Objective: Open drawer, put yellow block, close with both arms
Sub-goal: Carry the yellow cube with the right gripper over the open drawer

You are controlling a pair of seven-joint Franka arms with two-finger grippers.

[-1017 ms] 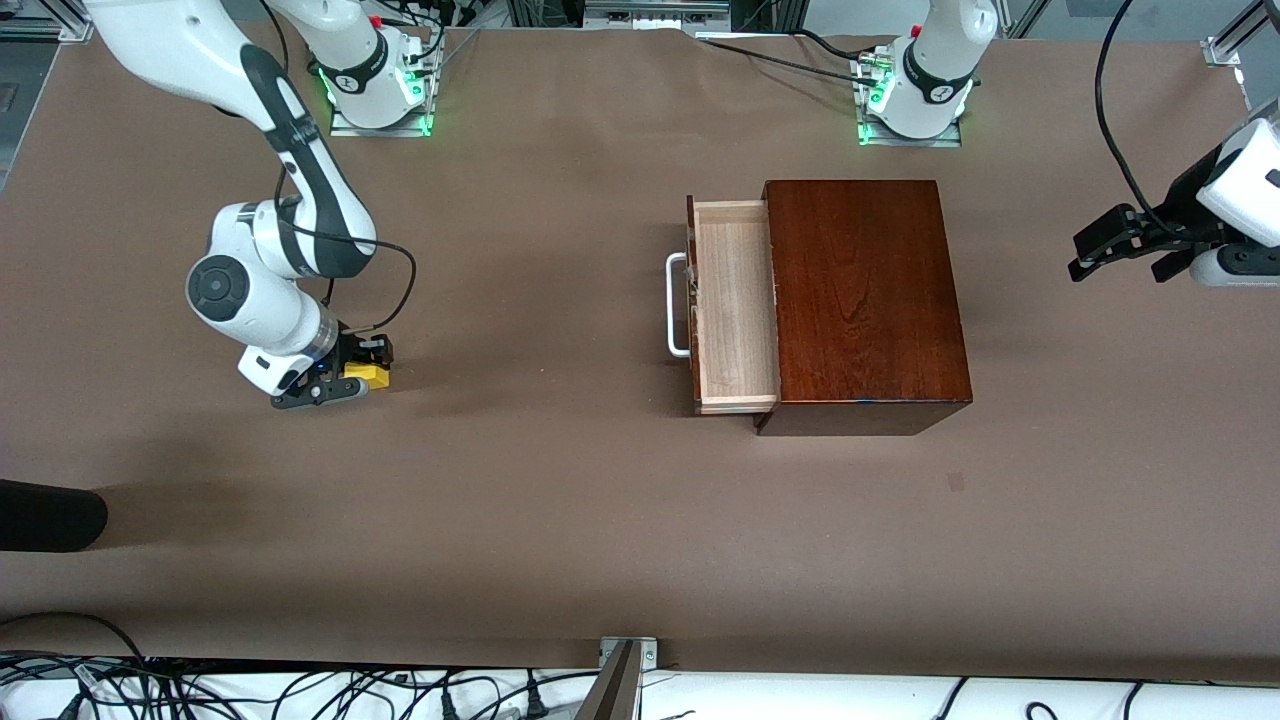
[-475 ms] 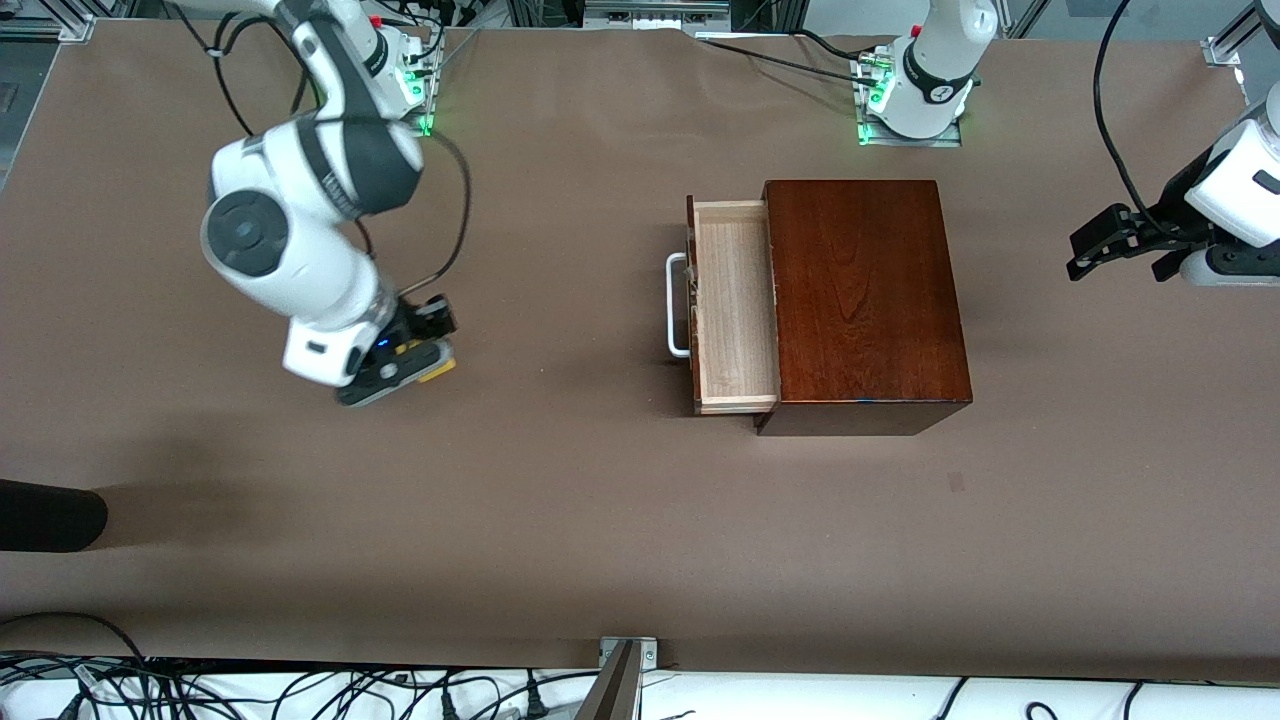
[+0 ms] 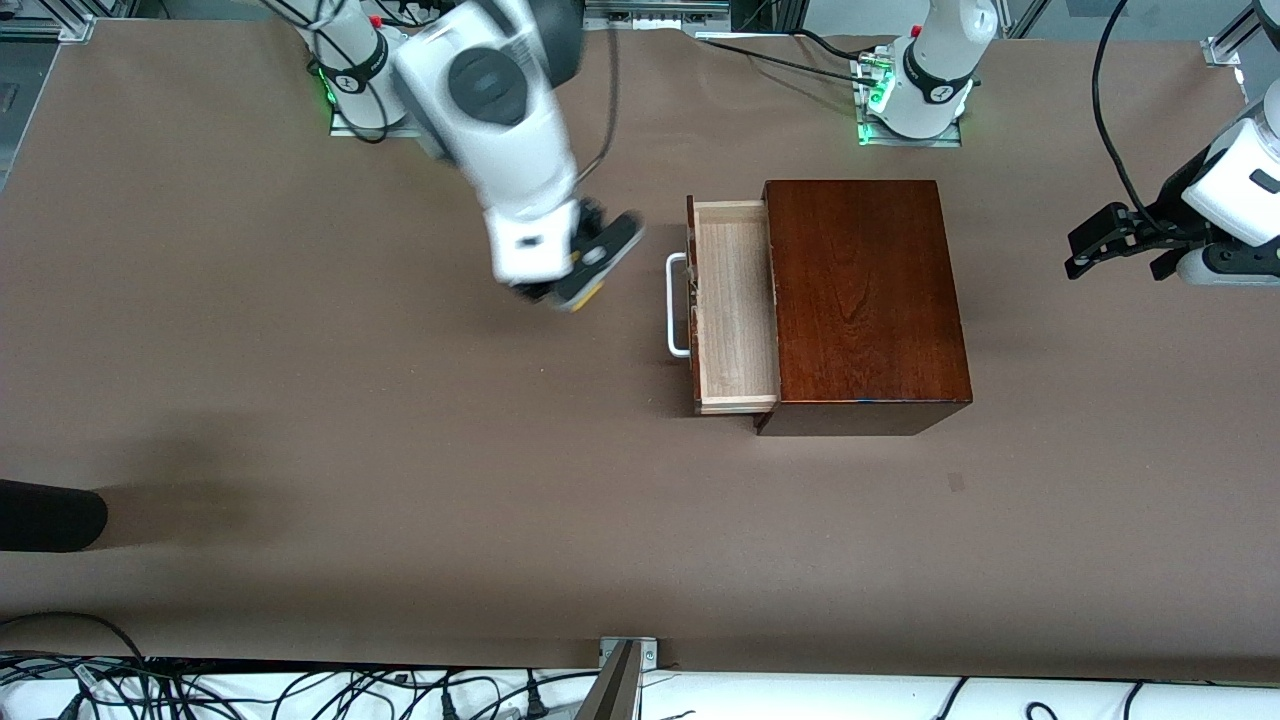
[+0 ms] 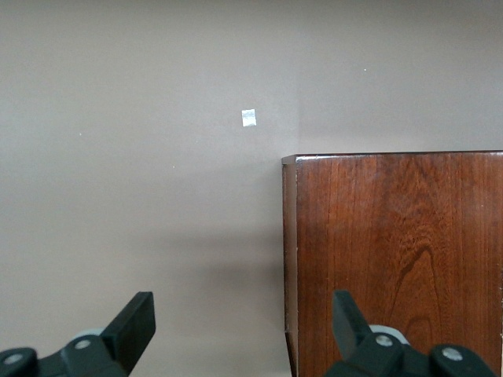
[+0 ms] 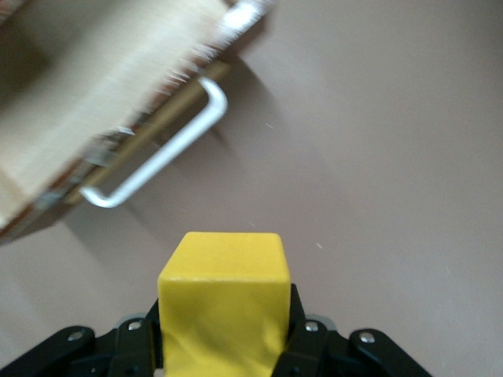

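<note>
Yellow block point(image 5: 224, 302) clamped in right pincer point(image 3: 580, 285), apparently over table point(image 3: 400, 450).

A brown table point(image 3: 400, 480) has metal framing point(image 3: 620, 680) and cables point(image 3: 300, 690) along its edges.

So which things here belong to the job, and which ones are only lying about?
For the job:
- yellow block, held in the right claw
- drawer, open
- left claw, open, waiting

Lying about:
- small white scrap on the table
- black object at the table's edge
</note>
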